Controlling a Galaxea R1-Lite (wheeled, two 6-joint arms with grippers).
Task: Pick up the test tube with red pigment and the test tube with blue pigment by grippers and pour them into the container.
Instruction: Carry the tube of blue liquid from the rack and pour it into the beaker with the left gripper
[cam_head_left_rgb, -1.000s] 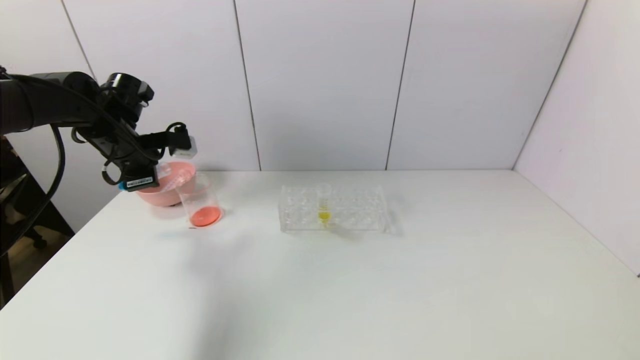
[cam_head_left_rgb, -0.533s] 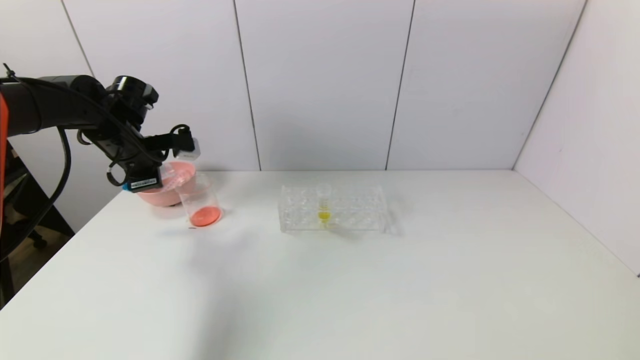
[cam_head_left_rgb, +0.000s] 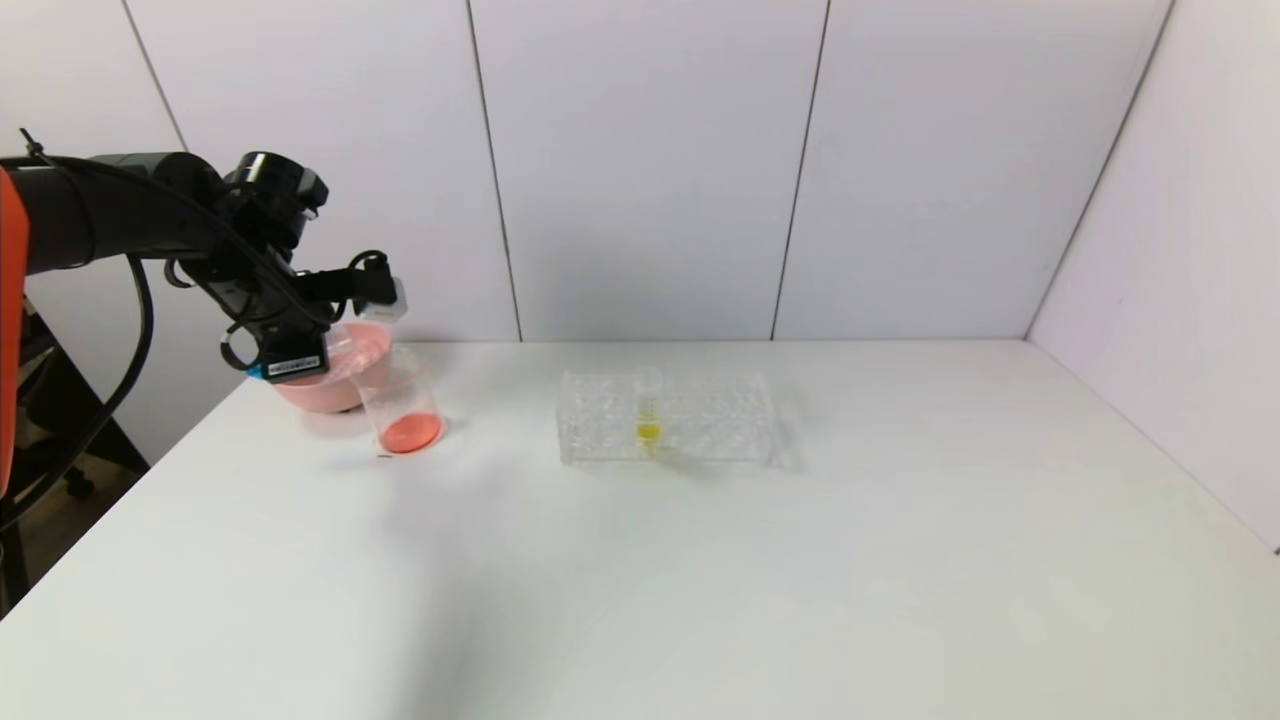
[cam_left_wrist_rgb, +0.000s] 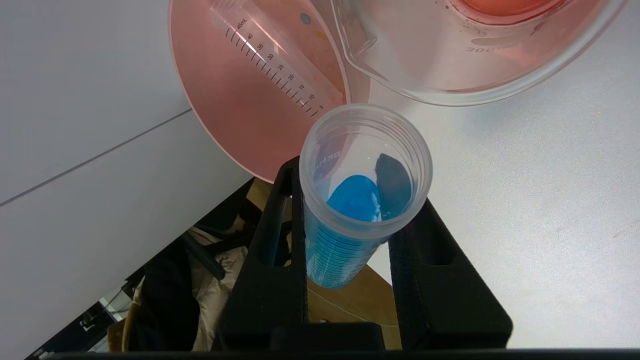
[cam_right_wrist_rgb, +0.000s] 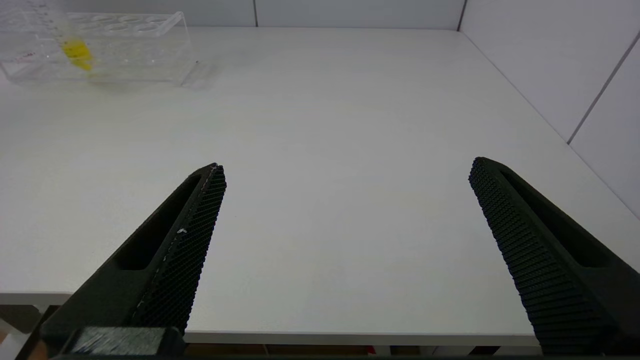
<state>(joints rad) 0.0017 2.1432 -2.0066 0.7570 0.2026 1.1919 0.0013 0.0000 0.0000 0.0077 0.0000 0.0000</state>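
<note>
My left gripper (cam_left_wrist_rgb: 357, 192) is shut on the test tube with blue pigment (cam_left_wrist_rgb: 350, 250), which is still part full of blue liquid. The tube's open mouth faces the container (cam_left_wrist_rgb: 450, 65), a clear beaker with red-orange liquid in its bottom. In the head view the left gripper (cam_head_left_rgb: 287, 360) hangs over the table's far left, just left of the container (cam_head_left_rgb: 400, 400). No test tube with red pigment shows; an empty clear graduated tube (cam_left_wrist_rgb: 275, 57) lies in the pink bowl (cam_left_wrist_rgb: 235, 115). My right gripper (cam_right_wrist_rgb: 345, 170) stands open over the table's near edge, holding nothing.
The pink bowl (cam_head_left_rgb: 335, 385) sits right behind the beaker, touching it or nearly so. A clear tube rack (cam_head_left_rgb: 690, 420) stands mid-table with one yellow-liquid tube (cam_head_left_rgb: 648, 415) in it. The table's left edge runs just below the left gripper.
The left arm has shifted a little to the right, toward the beaker, with the blue tube still in its grip. Beaker, bowl and rack have not moved.
</note>
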